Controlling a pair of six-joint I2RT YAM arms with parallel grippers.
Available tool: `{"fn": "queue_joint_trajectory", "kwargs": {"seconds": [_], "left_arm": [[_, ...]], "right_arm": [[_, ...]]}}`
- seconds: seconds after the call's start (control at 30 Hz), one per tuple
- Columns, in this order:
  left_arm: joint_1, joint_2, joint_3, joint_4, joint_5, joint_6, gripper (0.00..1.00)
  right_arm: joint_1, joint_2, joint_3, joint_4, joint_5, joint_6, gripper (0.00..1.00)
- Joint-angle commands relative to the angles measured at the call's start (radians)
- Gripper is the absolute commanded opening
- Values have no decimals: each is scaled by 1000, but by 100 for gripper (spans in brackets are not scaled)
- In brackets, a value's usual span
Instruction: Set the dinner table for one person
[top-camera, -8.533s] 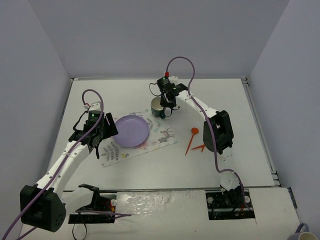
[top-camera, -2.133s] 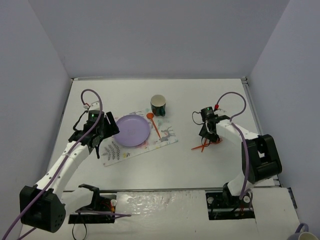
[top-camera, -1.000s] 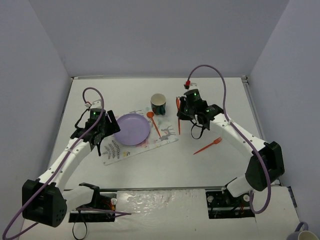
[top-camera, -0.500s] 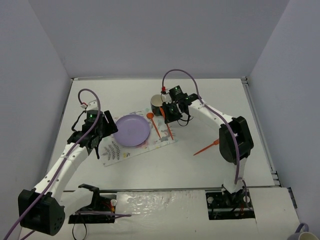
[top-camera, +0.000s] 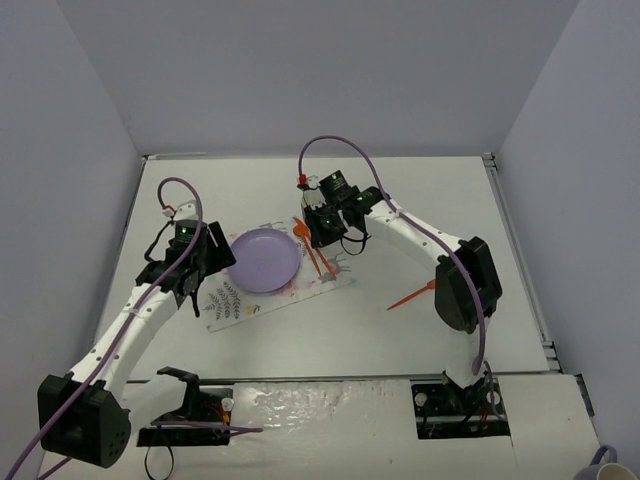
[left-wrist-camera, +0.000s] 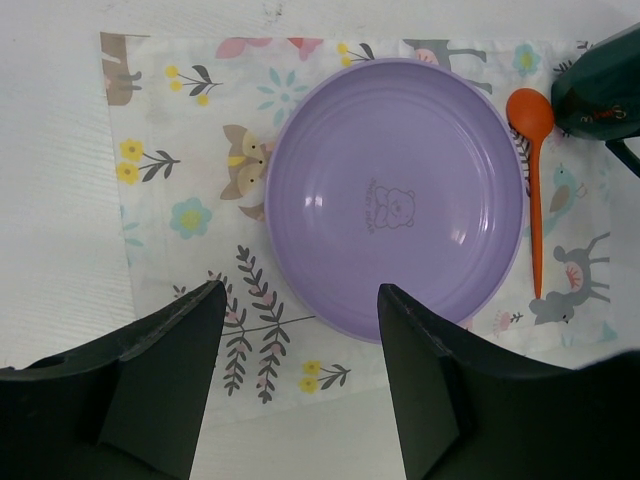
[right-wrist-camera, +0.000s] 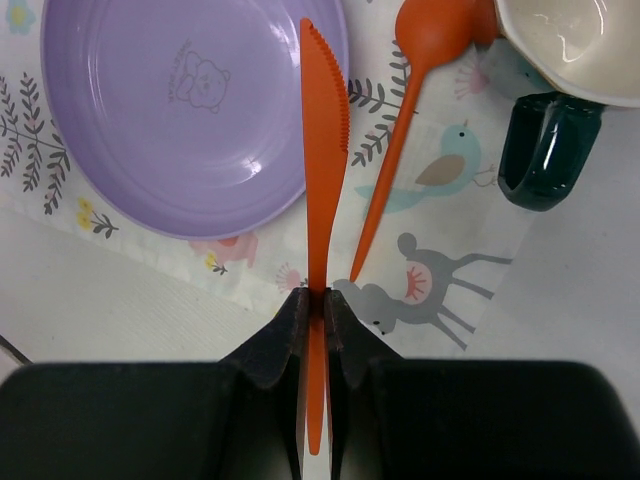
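The round purple plastic plate (left-wrist-camera: 393, 195) carries a faint bear outline at its centre. The white rectangular placemat (left-wrist-camera: 170, 190) is printed with grey deer, a brown fox, birds, yellow flowers and dark leafy sprigs. All 3 utensils match: orange plastic knife (right-wrist-camera: 324, 150), orange plastic spoon (right-wrist-camera: 435, 30), orange plastic fork (top-camera: 412, 296). The dark green mug (right-wrist-camera: 560, 40) is cream inside. The matte white rectangular bench (top-camera: 300, 335) is plain.

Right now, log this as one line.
right claw: shut on orange knife over placemat | left claw: open by purple plate | fork: on table
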Motion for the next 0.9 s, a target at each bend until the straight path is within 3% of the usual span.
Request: {"fn": "queue_joint_trajectory", "kwargs": {"seconds": [0.0,0.4,0.47,0.67,0.87], "left_arm": [[5,3,16,43,1,1,59],[7,-3,18,17,-43,22,59],[7,-2,18,18,-45,26,59],[9,9,18,22,-44,33,59],[10,31,20,36,-33,33,59]], "right_arm": [[2,9,74,-8,-3,-31,0],[2,154,212,-3,-32,-16,0],[5,167,218,-1,-18,-15,8],[9,135,205,2,60,16,55],[4,-90,53,21,345,223,61]]}}
